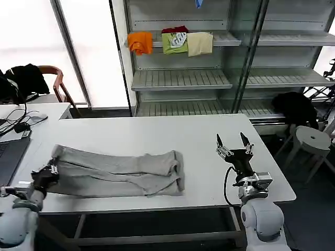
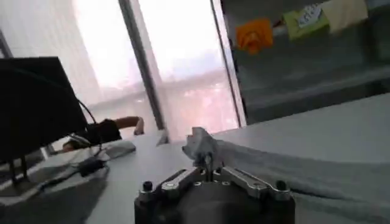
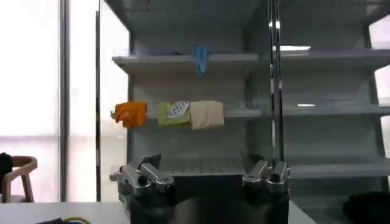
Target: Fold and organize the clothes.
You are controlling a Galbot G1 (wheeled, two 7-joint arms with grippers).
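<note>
A light grey shirt lies folded into a long band across the near part of the white table. My left gripper is shut on the shirt's left end, at the table's near left edge. In the left wrist view the pinched grey cloth bunches up between the closed fingers, and the rest of the shirt runs away across the table. My right gripper stands open and level over the table's right side, apart from the shirt, with nothing between its fingers.
A shelf rack behind the table holds orange, green and cream folded garments. A laptop and cables sit at the left. A chair with a black garment stands back left; a stool is at right.
</note>
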